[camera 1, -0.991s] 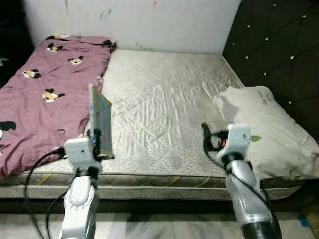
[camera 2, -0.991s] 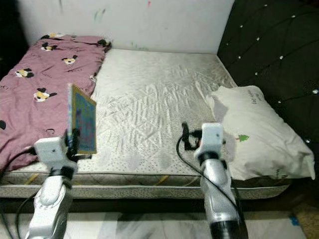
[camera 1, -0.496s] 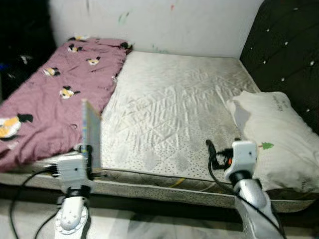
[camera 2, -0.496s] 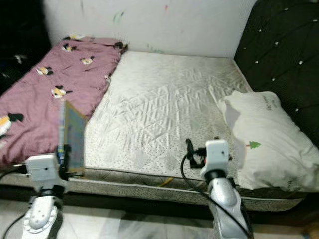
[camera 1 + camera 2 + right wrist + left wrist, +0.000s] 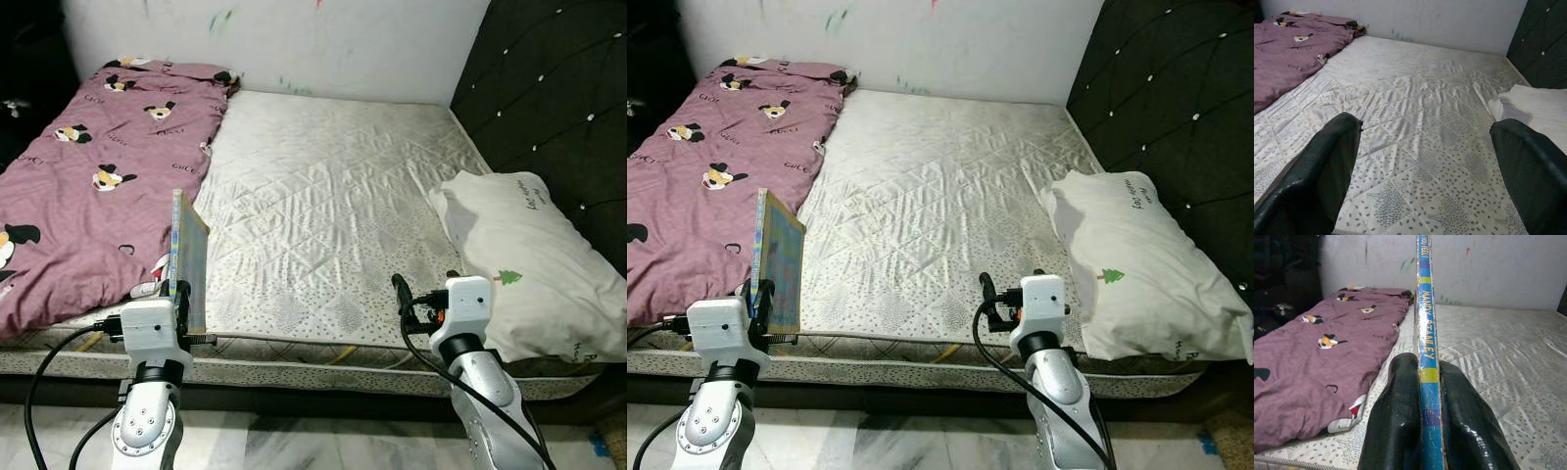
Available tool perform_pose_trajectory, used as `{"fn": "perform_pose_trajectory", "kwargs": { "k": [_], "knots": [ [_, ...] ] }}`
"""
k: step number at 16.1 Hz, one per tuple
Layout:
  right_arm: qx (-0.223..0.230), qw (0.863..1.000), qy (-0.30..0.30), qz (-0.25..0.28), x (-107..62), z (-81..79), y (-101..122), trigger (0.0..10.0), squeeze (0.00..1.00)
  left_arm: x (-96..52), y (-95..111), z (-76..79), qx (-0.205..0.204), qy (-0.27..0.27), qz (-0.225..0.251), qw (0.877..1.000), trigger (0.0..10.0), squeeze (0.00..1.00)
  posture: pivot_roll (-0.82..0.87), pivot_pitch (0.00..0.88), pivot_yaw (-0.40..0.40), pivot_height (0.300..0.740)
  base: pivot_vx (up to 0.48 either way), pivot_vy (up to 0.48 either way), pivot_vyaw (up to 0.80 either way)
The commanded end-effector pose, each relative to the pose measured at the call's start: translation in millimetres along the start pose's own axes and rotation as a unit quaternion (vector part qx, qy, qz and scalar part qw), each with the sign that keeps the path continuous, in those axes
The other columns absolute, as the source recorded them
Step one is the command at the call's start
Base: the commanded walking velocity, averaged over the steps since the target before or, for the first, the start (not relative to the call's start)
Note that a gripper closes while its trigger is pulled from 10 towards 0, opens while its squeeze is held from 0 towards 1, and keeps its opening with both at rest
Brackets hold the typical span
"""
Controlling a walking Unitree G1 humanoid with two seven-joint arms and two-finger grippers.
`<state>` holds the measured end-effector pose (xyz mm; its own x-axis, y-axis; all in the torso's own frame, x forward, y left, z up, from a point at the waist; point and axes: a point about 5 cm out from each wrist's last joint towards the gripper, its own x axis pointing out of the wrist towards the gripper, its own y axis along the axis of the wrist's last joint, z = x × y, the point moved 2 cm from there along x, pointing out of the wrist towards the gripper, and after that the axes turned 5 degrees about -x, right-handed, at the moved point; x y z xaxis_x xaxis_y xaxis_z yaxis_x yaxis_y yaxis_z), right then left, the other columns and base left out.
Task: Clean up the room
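While both arms reach toward the mattress (image 5: 333, 196):
Left gripper (image 5: 1422, 396): pinching one upright book (image 5: 186, 257)
Right gripper (image 5: 1425, 166): spread wide — nothing held
Pillow (image 5: 534, 259): one
Blanket (image 5: 93, 186): one

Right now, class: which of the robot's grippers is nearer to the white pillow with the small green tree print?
Right. The right gripper hovers open just beside the white pillow, by the mattress's front edge; the left gripper holds a thin book far across the bed.

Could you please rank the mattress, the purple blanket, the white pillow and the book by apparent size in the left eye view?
1. Mattress
2. Purple blanket
3. White pillow
4. Book, seen nearly edge-on in the left gripper
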<state>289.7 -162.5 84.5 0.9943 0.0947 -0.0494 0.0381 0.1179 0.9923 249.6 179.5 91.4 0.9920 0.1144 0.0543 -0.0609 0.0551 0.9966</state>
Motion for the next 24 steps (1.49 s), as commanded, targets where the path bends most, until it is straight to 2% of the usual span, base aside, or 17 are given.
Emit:
{"fn": "perform_pose_trajectory", "kwargs": {
  "k": [1,10,19,24],
  "knots": [
    [-0.003,1.000,-0.002,0.011,1.0,3.1,7,10.0,0.00,2.9,13,1.3,-0.002,0.000,0.025,1.000,10.0,0.00,0.02,0.000,-0.067,0.740,0.000,0.000,0.00],
    [-0.013,1.000,0.007,0.015,10.9,-0.8,12,10.0,0.00,6.3,12,10.1,0.001,0.001,0.028,1.000,10.0,0.00,0.02,0.000,-0.087,0.740,0.000,0.000,0.00],
    [-0.005,0.997,-0.068,0.024,-4.2,13.8,11,10.0,0.00,33.2,14,41.6,0.001,-0.082,0.031,0.996,10.0,0.00,-0.09,0.000,0.046,0.740,0.000,0.000,0.00],
    [0.008,0.997,-0.070,0.025,-0.4,6.8,10,10.0,0.00,34.7,14,38.0,0.020,-0.079,0.035,0.996,10.0,0.00,-0.08,0.000,0.050,0.740,0.000,0.000,0.00]
  ]
}}
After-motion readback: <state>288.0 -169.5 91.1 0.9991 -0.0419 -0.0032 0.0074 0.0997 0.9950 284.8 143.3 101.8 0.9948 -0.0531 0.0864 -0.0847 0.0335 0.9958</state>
